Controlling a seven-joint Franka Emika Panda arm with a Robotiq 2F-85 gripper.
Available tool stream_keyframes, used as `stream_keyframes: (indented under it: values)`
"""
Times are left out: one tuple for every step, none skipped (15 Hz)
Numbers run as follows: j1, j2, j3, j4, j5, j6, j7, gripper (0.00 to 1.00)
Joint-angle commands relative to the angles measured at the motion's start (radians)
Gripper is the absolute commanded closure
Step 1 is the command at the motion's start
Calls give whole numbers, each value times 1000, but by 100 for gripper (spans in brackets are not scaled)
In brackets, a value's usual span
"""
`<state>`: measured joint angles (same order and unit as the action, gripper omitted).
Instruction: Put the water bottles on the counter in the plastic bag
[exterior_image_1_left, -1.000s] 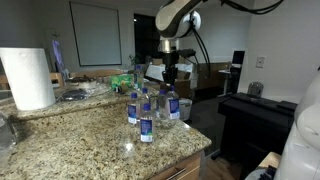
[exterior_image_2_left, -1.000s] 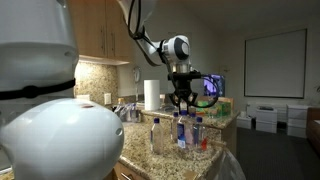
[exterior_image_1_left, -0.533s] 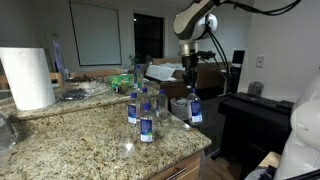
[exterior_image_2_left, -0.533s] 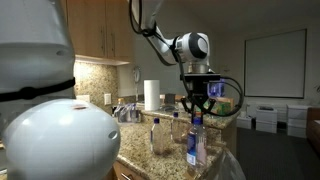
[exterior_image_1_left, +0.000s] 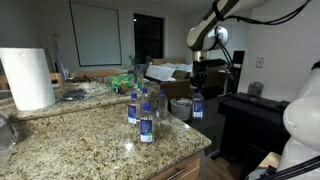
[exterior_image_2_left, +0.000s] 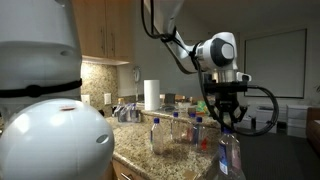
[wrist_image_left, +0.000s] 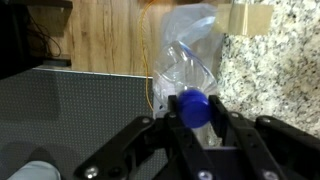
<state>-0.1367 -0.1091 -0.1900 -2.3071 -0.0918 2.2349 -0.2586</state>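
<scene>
A robot arm's gripper (exterior_image_1_left: 197, 88) holds a small water bottle (exterior_image_1_left: 197, 106) clear of the counter (exterior_image_1_left: 90, 145), out past its rounded edge. In the wrist view the two fingers (wrist_image_left: 160, 128) pinch the bottle by its blue cap, one on each side. The clear body and blue label hang upright beneath them in both exterior views.

Straight below the fingers, the wrist view shows the plastic bag (wrist_image_left: 190, 45), clear and crumpled, lying against a wood-grain surface (wrist_image_left: 100, 40). The speckled granite runs just beside the bag, off to one side of the fingers, and a dark grey surface (wrist_image_left: 70, 110) spreads out on the opposite side. Whether the bottom of the held bottle touches the bag cannot be told from any view.

The other bottles (exterior_image_1_left: 146, 122) stand upright in a close cluster on the granite, well apart from the fingers and lower than them. All have blue labels, and none touches the gripper. A large paper-towel roll (exterior_image_1_left: 28, 78) stands upright farther from the fingers, beyond the cluster, near the counter's far end.

A big white rounded shape (exterior_image_2_left: 50, 140) fills the near foreground of an exterior view, well away from the fingers. It is part of the robot arm.
</scene>
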Motion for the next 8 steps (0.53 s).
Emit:
stream_keyframes:
  values:
    - [-9,100,12,-19,-2,138,113,91]
    - [-8,128,13,-21,0,170,137,91]
    - [-6,159,16,-18,5,200,154,91]
    - [-3,193,21,-10,13,228,166,91]
    - [-2,219,25,-4,22,250,174,91]
    - [0,251,31,6,37,274,190,91]
    - [0,273,36,14,45,290,202,91]
    - [2,298,45,24,64,301,209,91]
